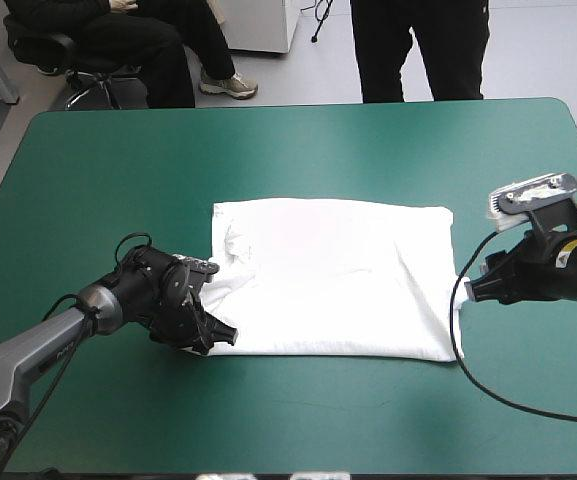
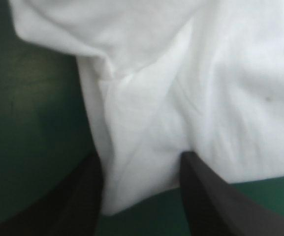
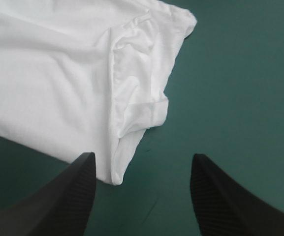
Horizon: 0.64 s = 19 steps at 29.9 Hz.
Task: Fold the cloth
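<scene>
In the middle of the high view, the white T-shirt (image 1: 338, 275) lies spread flat on the teal-green cover (image 1: 118, 170), with some creases at its left end. At the lower left, the left gripper (image 1: 213, 335) sits at the shirt's near left corner; in its wrist view the black fingers (image 2: 90, 196) stand apart with that corner of cloth (image 2: 205, 98) lying between them. At the right, the right gripper (image 1: 468, 290) is beside the shirt's right edge, jaws spread, and the shirt's corner (image 3: 48, 73) lies just ahead of one finger (image 3: 78, 191).
</scene>
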{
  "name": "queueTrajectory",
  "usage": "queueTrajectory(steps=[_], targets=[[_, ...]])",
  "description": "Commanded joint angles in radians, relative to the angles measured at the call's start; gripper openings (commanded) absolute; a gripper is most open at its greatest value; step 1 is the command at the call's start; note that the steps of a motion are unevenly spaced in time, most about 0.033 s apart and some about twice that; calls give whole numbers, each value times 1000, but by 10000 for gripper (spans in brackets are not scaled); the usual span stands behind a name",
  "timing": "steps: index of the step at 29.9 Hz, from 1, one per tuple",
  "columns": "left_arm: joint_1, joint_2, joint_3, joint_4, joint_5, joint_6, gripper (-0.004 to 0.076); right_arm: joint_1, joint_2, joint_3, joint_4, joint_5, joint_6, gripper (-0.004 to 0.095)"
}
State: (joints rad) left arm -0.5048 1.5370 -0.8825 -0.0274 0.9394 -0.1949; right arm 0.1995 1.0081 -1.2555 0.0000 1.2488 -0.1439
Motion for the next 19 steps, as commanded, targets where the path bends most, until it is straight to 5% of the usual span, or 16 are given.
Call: queueTrajectory(steps=[1,8,14,19], targets=[[-3,12,2,-21,-54,-4,215,39,-24,31,-13,-1,-12,530],[-3,12,2,-22,-67,-4,-16,61,-29,253,12,-114,18,531],[-3,12,2,-22,-68,-4,-17,61,-27,445,33,-331,79,538],[-3,12,2,-22,-68,-4,-17,61,-25,543,33,-407,126,571]])
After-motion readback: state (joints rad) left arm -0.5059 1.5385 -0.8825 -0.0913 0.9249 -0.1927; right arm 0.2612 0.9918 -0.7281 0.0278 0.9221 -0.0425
